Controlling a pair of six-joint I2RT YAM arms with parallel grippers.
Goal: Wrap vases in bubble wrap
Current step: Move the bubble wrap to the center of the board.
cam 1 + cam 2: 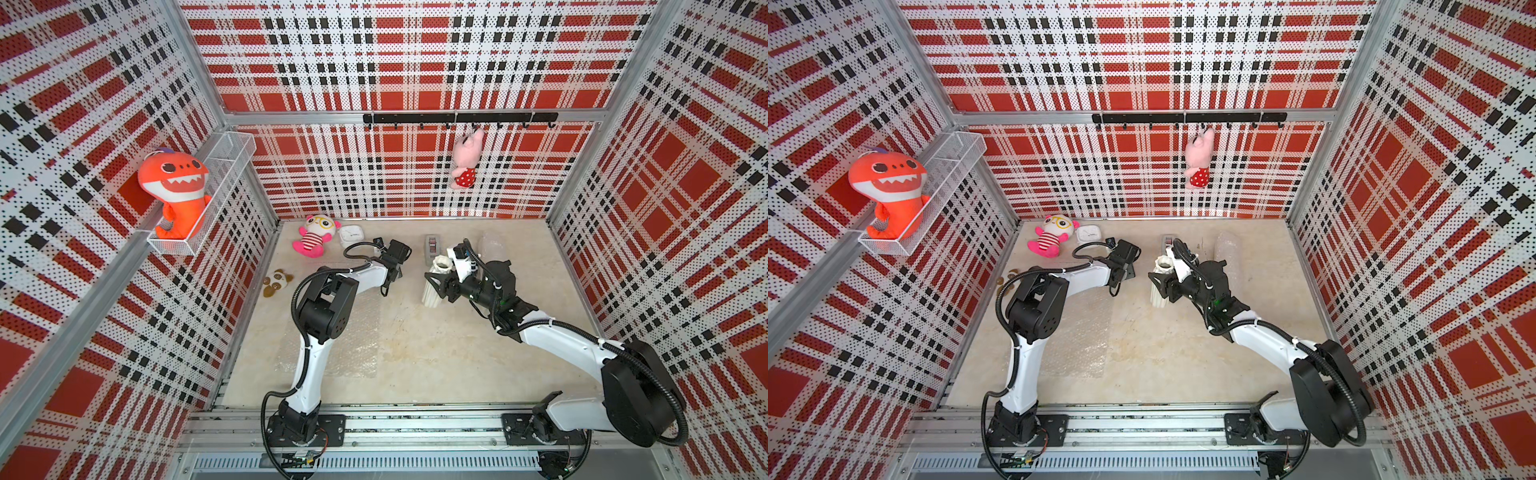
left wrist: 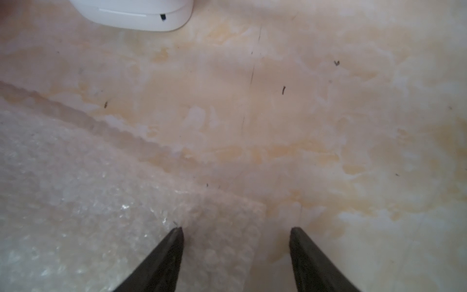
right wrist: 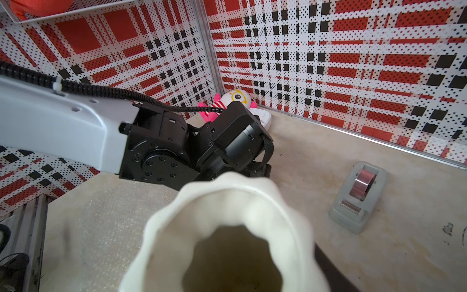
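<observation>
I hold my left gripper with fingers spread astride the far right corner of the flat bubble wrap, not yet pinching it, while my right gripper clamps the upright vase off to the sheet's right, clear of it.

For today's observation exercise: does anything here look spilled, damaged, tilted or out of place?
Nothing is spilled or broken. The vase is roughly upright in the right gripper. Only the table looks marked, with yellowish blotches and small dark scuffs.
</observation>
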